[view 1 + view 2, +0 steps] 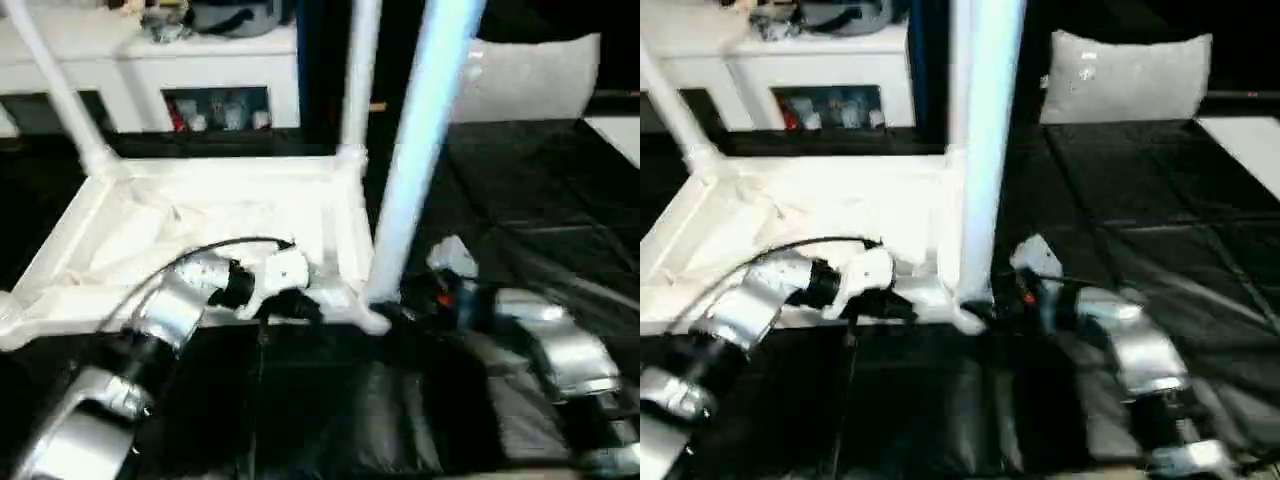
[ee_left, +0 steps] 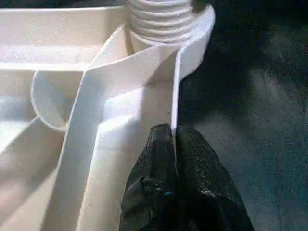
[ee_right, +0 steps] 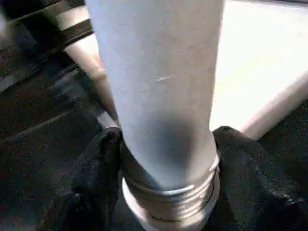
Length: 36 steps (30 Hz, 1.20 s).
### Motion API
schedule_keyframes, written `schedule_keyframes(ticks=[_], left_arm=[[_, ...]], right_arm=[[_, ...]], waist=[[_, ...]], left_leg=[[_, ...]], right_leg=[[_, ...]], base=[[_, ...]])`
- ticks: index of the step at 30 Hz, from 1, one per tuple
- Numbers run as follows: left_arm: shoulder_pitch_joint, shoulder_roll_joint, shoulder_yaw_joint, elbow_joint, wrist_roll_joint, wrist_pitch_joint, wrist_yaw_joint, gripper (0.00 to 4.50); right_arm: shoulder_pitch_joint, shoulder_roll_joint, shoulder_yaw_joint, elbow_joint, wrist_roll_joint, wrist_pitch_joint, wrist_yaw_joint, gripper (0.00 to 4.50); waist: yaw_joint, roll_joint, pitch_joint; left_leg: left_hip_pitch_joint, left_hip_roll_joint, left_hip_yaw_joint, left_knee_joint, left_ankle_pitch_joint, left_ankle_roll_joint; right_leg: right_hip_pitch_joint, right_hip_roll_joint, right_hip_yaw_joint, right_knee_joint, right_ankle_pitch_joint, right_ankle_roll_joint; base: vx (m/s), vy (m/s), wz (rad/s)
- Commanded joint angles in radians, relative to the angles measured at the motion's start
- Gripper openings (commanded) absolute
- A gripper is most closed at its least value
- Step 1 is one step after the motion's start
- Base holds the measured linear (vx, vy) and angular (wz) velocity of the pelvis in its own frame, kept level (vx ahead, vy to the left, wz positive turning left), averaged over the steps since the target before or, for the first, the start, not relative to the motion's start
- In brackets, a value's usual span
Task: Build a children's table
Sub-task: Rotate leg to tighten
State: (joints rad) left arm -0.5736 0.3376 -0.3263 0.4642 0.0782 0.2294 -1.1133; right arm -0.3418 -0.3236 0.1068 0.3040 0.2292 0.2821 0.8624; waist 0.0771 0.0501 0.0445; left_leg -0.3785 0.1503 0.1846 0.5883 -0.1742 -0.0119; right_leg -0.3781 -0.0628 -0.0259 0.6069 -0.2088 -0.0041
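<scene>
**Third leg going into its corner socket**

The white table top (image 1: 200, 230) lies underside up on the black work surface (image 1: 540, 200). Two far legs (image 1: 50, 80) (image 1: 358, 70) already stand in their sockets. A third leg (image 1: 420, 150) stands upright at the near right corner, its threaded base seemingly not fully seated. The right gripper (image 3: 166, 183) has a finger on each side of that leg's base. The left gripper (image 2: 175, 144) is pinched shut on the top's rim beside that corner, steadying it. Judging by this, the fourth corner remains to be fitted.

Silver cylindrical forearms (image 1: 165, 315) end in white wrist housings, black cable looping, and matte black jaws.
</scene>
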Motion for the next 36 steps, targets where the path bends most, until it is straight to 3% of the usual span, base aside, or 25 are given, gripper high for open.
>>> schedule_keyframes(ticks=[1,4,5,7,8,10,11,12,14,16,17,19,20,21,23,24,25,27,30,32,36], left_arm=[[0.015,-0.112,-0.031,-0.073,-0.044,0.086,0.072,0.0],[0.003,-0.176,-0.022,-0.081,-0.024,0.133,0.155,0.0],[-0.002,-0.201,-0.021,-0.078,-0.014,0.144,0.186,0.0],[-0.015,-0.239,-0.019,-0.064,0.007,0.153,0.241,0.0],[-0.024,-0.256,-0.024,-0.06,0.025,0.158,0.277,0.0],[-0.036,-0.266,-0.023,-0.05,0.046,0.16,0.322,0.0],[-0.044,-0.251,-0.019,-0.042,0.055,0.158,0.33,0.0],[-0.046,-0.246,-0.018,-0.039,0.058,0.154,0.333,0.0],[-0.048,-0.221,-0.019,-0.029,0.072,0.14,0.338,0.0],[-0.046,-0.202,-0.02,-0.02,0.081,0.126,0.335,0.0],[-0.044,-0.196,-0.019,-0.016,0.089,0.121,0.337,0.0],[-0.042,-0.186,-0.018,-0.011,0.095,0.113,0.333,0.0],[-0.04,-0.171,-0.018,-0.004,0.099,0.098,0.326,0.0],[-0.039,-0.155,-0.021,0.002,0.101,0.077,0.312,0.0],[-0.037,-0.116,-0.03,0.017,0.092,0.032,0.268,0.0],[-0.037,-0.098,-0.035,0.025,0.09,0.006,0.251,0.0],[-0.037,-0.098,-0.035,0.025,0.09,0.006,0.251,0.0],[-0.034,-0.041,-0.047,0.043,0.083,-0.066,0.177,0.0],[-0.033,-0.007,-0.049,0.051,0.078,-0.087,0.133,0.0],[-0.034,0.019,-0.05,0.062,0.073,-0.115,0.094,0.0],[-0.038,0.053,-0.071,0.077,0.076,-0.171,0.039,0.0]], right_arm=[[-0.01,0.075,0.02,0.106,-0.053,0.065,-0.172,2.65],[-0.054,0.139,-0.018,0.175,-0.067,0.081,-0.312,2.64],[-0.07,0.161,-0.037,0.198,-0.065,0.089,-0.36,2.64],[-0.094,0.189,-0.052,0.23,-0.077,0.099,-0.433,2.64],[-0.1,0.199,-0.047,0.24,-0.096,0.102,-0.464,2.64],[-0.1,0.208,-0.038,0.245,-0.117,0.098,-0.488,2.64],[-0.092,0.206,-0.041,0.24,-0.116,0.075,-0.48,2.64],[-0.089,0.205,-0.044,0.237,-0.114,0.068,-0.477,2.64],[-0.078,0.196,-0.056,0.226,-0.108,0.042,-0.471,3.19],[-0.069,0.185,-0.063,0.216,-0.106,0.018,-0.457,3.33],[-0.065,0.18,-0.066,0.212,-0.106,0.004,-0.452,3.33],[-0.058,0.172,-0.07,0.2,-0.102,-0.006,-0.441,3.67],[-0.045,0.154,-0.077,0.178,-0.094,-0.024,-0.42,3.72],[-0.031,0.136,-0.084,0.157,-0.084,-0.033,-0.397,3.76],[0.005,0.086,-0.096,0.105,-0.051,-0.061,-0.312,3.97],[0.02,0.064,-0.099,0.082,-0.036,-0.065,-0.27,4.09],[0.02,0.064,-0.099,0.082,-0.036,-0.065,-0.27,4.16],[0.069,-0.013,-0.081,0.017,-0.022,-0.049,-0.159,4.29],[0.1,-0.061,-0.074,-0.022,-0.004,-0.054,-0.077,4.41],[0.124,-0.1,-0.075,-0.061,0.023,-0.051,-0.005,4.41],[0.152,-0.139,-0.08,-0.118,0.069,-0.03,0.067,4.41]], waist=[[-0.019,-0.007,-0.035],[-0.045,-0.003,-0.027],[-0.06,-0.003,-0.027],[-0.075,0.007,-0.028],[-0.083,0.015,-0.027],[-0.094,0.011,-0.025],[-0.095,0.006,-0.024],[-0.095,0.006,-0.024],[-0.095,0.006,-0.024],[-0.094,0.007,-0.025],[-0.091,0.01,-0.03],[-0.087,0.006,-0.032],[-0.085,0.005,-0.033],[-0.081,0.007,-0.036],[-0.066,0.001,-0.046],[-0.062,0.0,-0.049],[-0.052,0.001,-0.054],[-0.044,0.001,-0.054],[-0.036,0.003,-0.059],[-0.032,0.002,-0.061],[-0.025,-0.001,-0.06]], left_leg=[[0.026,0.077,-0.053,-0.092,-0.455,-0.063],[0.043,0.07,-0.059,-0.087,-0.578,-0.081],[0.039,0.069,-0.068,-0.092,-0.613,-0.082],[0.037,0.072,-0.08,-0.101,-0.667,-0.094],[0.043,0.074,-0.084,-0.108,-0.723,-0.104],[0.042,0.071,-0.085,-0.111,-0.757,-0.105],[0.061,0.062,-0.076,-0.095,-0.746,-0.085],[0.061,0.062,-0.076,-0.095,-0.746,-0.085],[0.055,0.059,-0.075,-0.089,-0.69,-0.055],[0.05,0.063,-0.078,-0.094,-0.689,-0.056],[0.047,0.068,-0.075,-0.1,-0.678,-0.059],[0.043,0.07,-0.072,-0.103,-0.656,-0.058],[0.032,0.072,-0.073,-0.107,-0.628,-0.049],[0.03,0.073,-0.071,-0.107,-0.606,-0.047],[0.019,0.077,-0.058,-0.103,-0.471,-0.012],[0.015,0.075,-0.054,-0.101,-0.437,0.003],[0.017,0.08,-0.048,-0.096,-0.379,0.029],[0.004,0.075,-0.044,-0.09,-0.323,0.066],[0.006,0.08,-0.04,-0.086,-0.264,0.079],[0.007,0.08,-0.034,-0.078,-0.21,0.102],[0.008,0.082,-0.031,-0.073,-0.19,0.118]], right_leg=[[0.012,-0.095,0.033,-0.097,-0.512,-0.177],[-0.005,-0.094,0.017,-0.12,-0.624,-0.126],[0.005,-0.097,0.005,-0.125,-0.654,-0.098],[0.01,-0.096,-0.007,-0.128,-0.625,-0.084],[0.011,-0.09,-0.017,-0.13,-0.568,-0.087],[0.013,-0.091,-0.023,-0.132,-0.542,-0.086],[-0.007,-0.098,-0.023,-0.151,-0.614,-0.073],[-0.007,-0.098,-0.023,-0.151,-0.614,-0.073],[-0.006,-0.106,-0.025,-0.162,-0.669,-0.052],[-0.002,-0.106,-0.025,-0.157,-0.646,-0.054],[0.001,-0.105,-0.017,-0.149,-0.571,-0.081],[0.001,-0.105,-0.012,-0.144,-0.522,-0.101],[0.012,-0.105,-0.008,-0.135,-0.481,-0.115],[0.013,-0.106,-0.005,-0.13,-0.448,-0.126],[0.021,-0.108,0.005,-0.118,-0.288,-0.175],[0.027,-0.107,0.004,-0.115,-0.253,-0.184],[0.025,-0.106,0.006,-0.109,-0.194,-0.2],[0.034,-0.106,0.003,-0.109,-0.202,-0.206],[0.031,-0.104,0.004,-0.096,-0.132,-0.229],[0.034,-0.102,0.002,-0.086,-0.05,-0.264],[0.035,-0.103,0.002,-0.082,-0.043,-0.274]], base=[[-0.055,0.014,-0.09],[-0.067,0.031,-0.1],[-0.065,0.04,-0.14],[-0.043,0.042,-0.18],[0.0,0.0,0.0],[0.0,0.0,0.0],[0.0,0.0,0.0],[0.0,0.0,0.0],[0.0,0.0,0.0],[0.0,0.0,0.0],[0.0,0.0,0.0],[0.0,0.0,0.0],[0.0,0.0,0.0],[0.0,0.0,0.0],[0.0,0.0,0.0],[0.0,0.0,0.0],[0.0,0.0,0.0],[0.0,0.0,0.0],[0.035,-0.02,-0.02],[0.035,-0.021,-0.01],[0.0,0.0,0.0]])
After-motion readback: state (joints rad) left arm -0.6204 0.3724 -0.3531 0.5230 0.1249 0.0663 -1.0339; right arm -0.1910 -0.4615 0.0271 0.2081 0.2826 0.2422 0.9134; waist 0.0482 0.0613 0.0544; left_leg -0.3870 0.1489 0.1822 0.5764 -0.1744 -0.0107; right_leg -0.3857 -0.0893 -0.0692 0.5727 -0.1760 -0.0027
